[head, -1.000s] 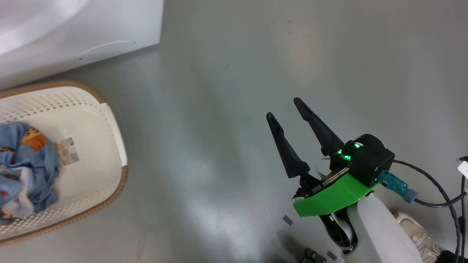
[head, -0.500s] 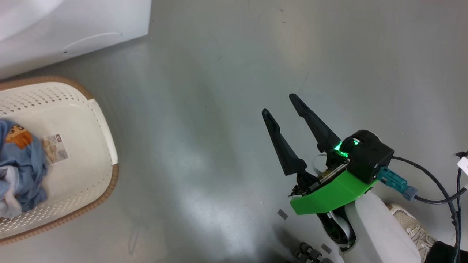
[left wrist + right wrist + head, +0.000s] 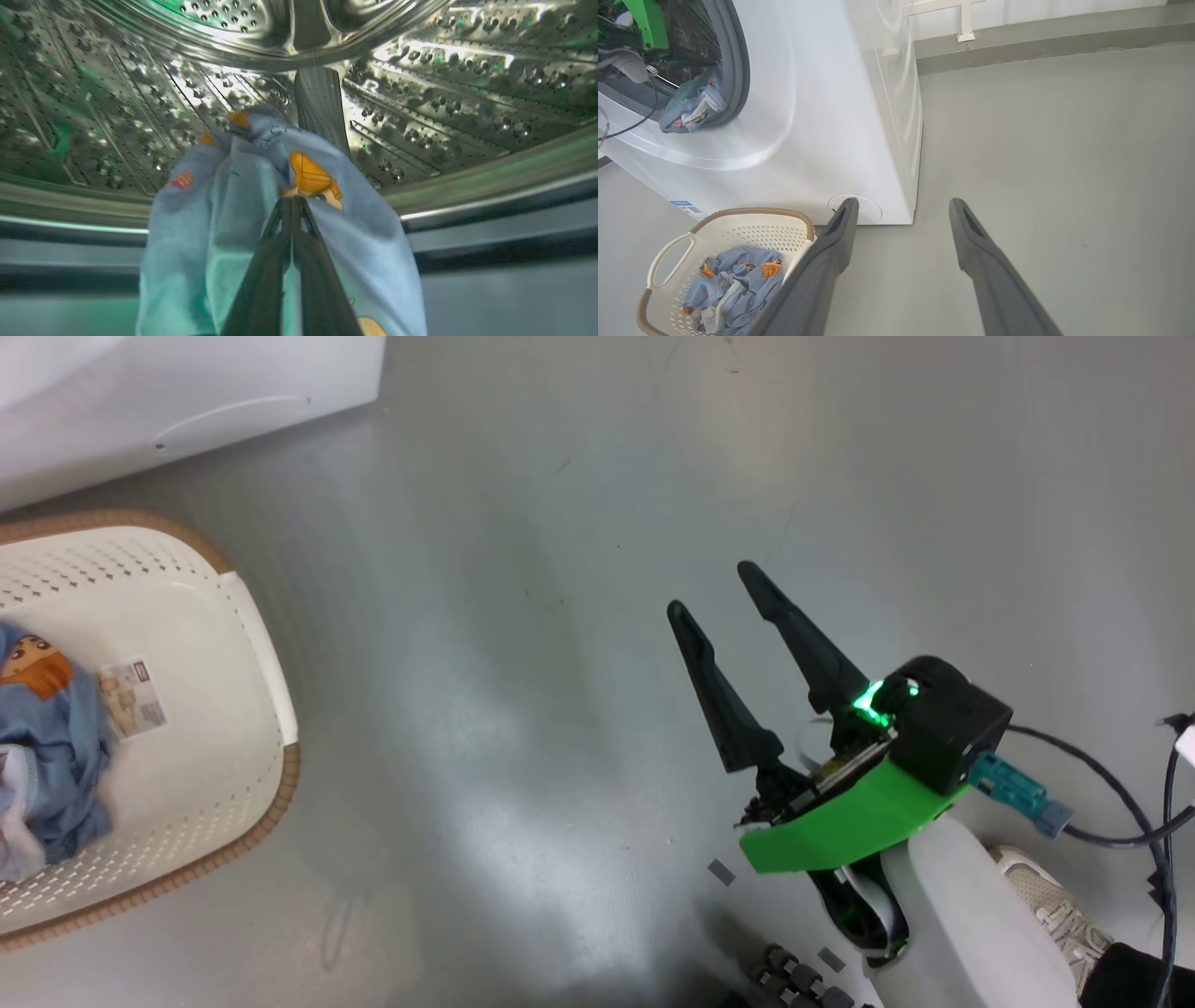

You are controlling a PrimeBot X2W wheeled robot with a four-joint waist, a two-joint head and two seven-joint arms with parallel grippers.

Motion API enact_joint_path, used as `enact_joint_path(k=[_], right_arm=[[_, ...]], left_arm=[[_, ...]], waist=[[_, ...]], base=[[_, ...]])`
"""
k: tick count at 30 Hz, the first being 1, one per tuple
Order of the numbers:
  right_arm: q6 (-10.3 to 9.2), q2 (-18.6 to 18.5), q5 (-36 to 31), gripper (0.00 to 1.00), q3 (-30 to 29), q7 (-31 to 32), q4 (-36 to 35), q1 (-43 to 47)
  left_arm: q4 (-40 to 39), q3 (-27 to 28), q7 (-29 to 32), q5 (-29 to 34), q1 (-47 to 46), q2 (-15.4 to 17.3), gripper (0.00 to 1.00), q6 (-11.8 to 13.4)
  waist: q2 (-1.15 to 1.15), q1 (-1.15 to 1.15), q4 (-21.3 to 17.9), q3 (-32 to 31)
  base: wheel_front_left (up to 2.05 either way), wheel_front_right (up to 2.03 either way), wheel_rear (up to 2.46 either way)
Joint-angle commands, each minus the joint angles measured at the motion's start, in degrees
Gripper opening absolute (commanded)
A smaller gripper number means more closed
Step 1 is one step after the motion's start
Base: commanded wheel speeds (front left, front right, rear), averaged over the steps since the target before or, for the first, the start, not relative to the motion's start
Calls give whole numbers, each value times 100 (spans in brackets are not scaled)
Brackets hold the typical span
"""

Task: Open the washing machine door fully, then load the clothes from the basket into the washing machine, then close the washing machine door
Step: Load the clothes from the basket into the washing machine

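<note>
**Progress**

1. Door: the mouth of the washing machine [image 3: 822, 116] stands uncovered, with the grey seal [image 3: 740, 60] exposed. The opening step is judged done. How far the door has swung cannot be told.
2. Loading: judged under way, partly complete.
   - One light blue garment [image 3: 205, 224] lies at the mouth of the steel drum [image 3: 140, 93]. In the right wrist view part of it hangs out over the lower edge of the seal.
   - The left gripper [image 3: 292, 205] is inside the mouth, fingers pressed together, with the garment draped along both sides of them. Whether a fold is pinched between the fingers cannot be told.
   - The remaining clothes [image 3: 738, 284] lie bunched in the basket [image 3: 752, 212], which sits on the floor [image 3: 560, 663] just in front of the machine.
3. Closing the door: not yet done.

**Right arm**

The right gripper [image 3: 710, 588] hovers over bare floor, well apart from the basket, fingers spread wide and holding nothing.

**Surroundings and obstructions**

- The hanging part of the garment crosses the seal. It is judged likely to be trapped if the door is shut before it is pushed fully in.
- A dark cable [image 3: 1111, 803] trails from the right wrist.
- A person's shoe [image 3: 1050, 905] is on the floor near the right forearm.
- A round flap [image 3: 871, 212] sits low on the front of the machine, beside the basket
</note>
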Motion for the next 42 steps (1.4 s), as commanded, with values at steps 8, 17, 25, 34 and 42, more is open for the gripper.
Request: enact_joint_path(k=[8, 17, 25, 34, 42], right_arm=[[9, 25, 213, 100, 238, -32, -192, -56], [9, 25, 465, 100, 475, -33, -210, -90], [9, 25, 640, 100, 674, -33, -230, -83], [9, 25, 754, 100, 904, -33, -266, -179], [9, 25, 692, 100, 830, -33, -247, -213]], left_arm=[[-25, 145, -1230, 555, -680, 449, 0, 80], [255, 13, -2686, 1214, -1656, 564, 0, 103], [657, -90, -3933, 1612, -2510, 518, 0, 134], [1632, -255, -4122, 1673, -2753, 492, 0, -22], [2192, -276, -3863, 1400, -2945, 285, 0, -341]], waist=[[0, 0, -159, 188], [0, 0, -520, 412], [0, 0, -689, 556], [0, 0, -757, 764], [0, 0, -655, 812]], base=[[0, 0, 0], [0, 0, 0], [0, 0, 0], [0, 0, 0], [0, 0, 0]])
